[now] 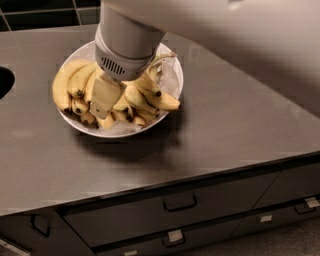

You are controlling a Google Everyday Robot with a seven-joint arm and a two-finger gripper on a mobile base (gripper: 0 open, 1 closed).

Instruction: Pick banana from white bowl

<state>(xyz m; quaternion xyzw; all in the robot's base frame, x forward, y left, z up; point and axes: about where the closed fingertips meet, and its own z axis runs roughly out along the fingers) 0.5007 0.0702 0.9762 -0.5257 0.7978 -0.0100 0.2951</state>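
Note:
A wide, shallow white bowl [172, 75] with crumpled white paper lining sits on the grey countertop [240, 120] at the upper left. It holds several yellow bananas [65, 85] with dark tips; one banana [155, 97] lies over the right side. My gripper [106, 100] reaches down from the top over the middle of the bowl, above the bananas, not yet touching them. My grey wrist [125, 47] hides the far middle of the bowl.
A dark sink opening [4, 82] lies at the counter's left edge. Drawers with handles [180, 202] run below the counter's front edge. Dark tiles [45, 15] back the counter. My arm [240, 20] crosses the top right.

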